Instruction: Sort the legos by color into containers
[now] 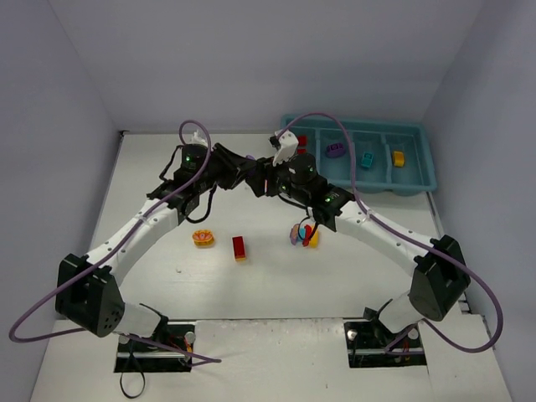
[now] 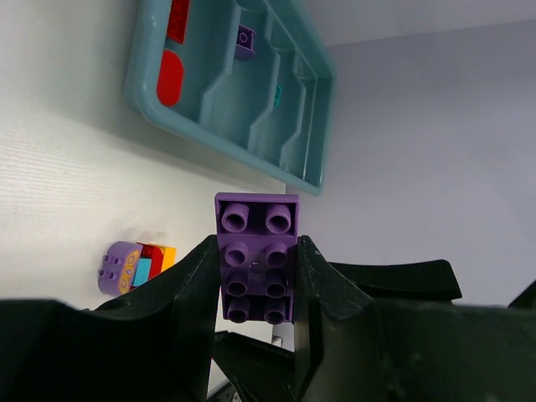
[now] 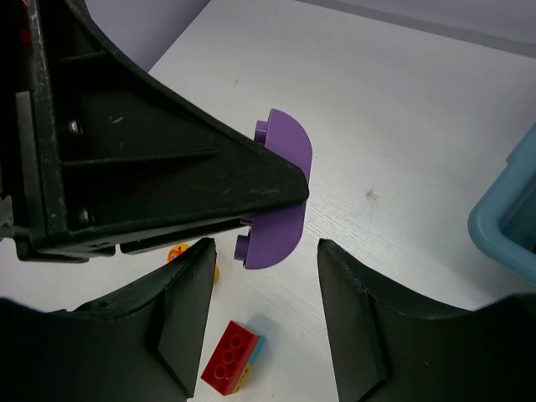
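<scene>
My left gripper (image 2: 256, 289) is shut on a purple lego brick (image 2: 255, 251) and holds it in the air over the table's middle. In the right wrist view the same purple brick (image 3: 280, 197) sticks out from the left finger. My right gripper (image 3: 266, 289) is open, its jaws on either side of and just below that brick, not touching it. In the top view the two grippers meet, left (image 1: 249, 174) and right (image 1: 272, 172). The teal tray (image 1: 377, 126) at the back right holds red (image 1: 301, 142), purple (image 1: 335, 151), cyan (image 1: 367, 161) and yellow (image 1: 399, 157) legos in separate compartments.
On the table lie an orange round lego (image 1: 203, 238), a red brick on cyan and yellow pieces (image 1: 239, 247) and a multicoloured stack (image 1: 304, 234). The stack also shows in the left wrist view (image 2: 134, 266). The tray's corner (image 3: 507, 218) is to the right gripper's right.
</scene>
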You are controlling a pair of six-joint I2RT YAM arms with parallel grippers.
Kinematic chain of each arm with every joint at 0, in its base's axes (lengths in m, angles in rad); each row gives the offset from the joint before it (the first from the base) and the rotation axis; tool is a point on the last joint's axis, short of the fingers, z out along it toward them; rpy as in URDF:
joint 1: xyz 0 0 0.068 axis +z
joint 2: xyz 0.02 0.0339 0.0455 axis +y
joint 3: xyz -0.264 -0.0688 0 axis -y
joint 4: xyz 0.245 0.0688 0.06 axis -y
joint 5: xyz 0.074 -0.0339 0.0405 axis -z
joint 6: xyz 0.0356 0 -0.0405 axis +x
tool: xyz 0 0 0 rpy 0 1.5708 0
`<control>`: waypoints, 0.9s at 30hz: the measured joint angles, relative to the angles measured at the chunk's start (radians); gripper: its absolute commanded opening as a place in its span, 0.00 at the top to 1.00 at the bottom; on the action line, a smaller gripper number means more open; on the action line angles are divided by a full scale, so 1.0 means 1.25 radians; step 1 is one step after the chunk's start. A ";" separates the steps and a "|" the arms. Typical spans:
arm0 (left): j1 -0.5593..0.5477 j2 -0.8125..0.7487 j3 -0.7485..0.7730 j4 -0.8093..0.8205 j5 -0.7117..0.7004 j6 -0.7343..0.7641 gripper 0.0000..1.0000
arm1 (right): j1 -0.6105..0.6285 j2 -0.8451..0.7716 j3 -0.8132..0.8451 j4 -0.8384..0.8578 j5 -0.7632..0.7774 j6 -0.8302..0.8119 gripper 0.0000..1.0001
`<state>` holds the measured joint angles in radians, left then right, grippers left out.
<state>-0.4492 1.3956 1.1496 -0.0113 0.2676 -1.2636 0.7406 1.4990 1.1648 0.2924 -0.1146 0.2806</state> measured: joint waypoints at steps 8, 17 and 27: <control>-0.008 -0.002 -0.002 0.012 0.000 -0.020 1.00 | 0.001 0.009 0.008 0.026 0.017 -0.019 0.62; -0.009 -0.006 -0.013 0.036 -0.005 -0.031 0.83 | 0.001 0.009 0.010 0.045 0.048 -0.016 1.00; 0.008 -0.030 -0.017 -0.080 -0.064 0.044 0.17 | -0.025 0.008 -0.023 0.040 0.117 -0.065 1.00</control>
<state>-0.4389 1.3582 1.1282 -0.1108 0.1875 -1.2083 0.7097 1.5093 1.1355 0.3428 0.0311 0.1997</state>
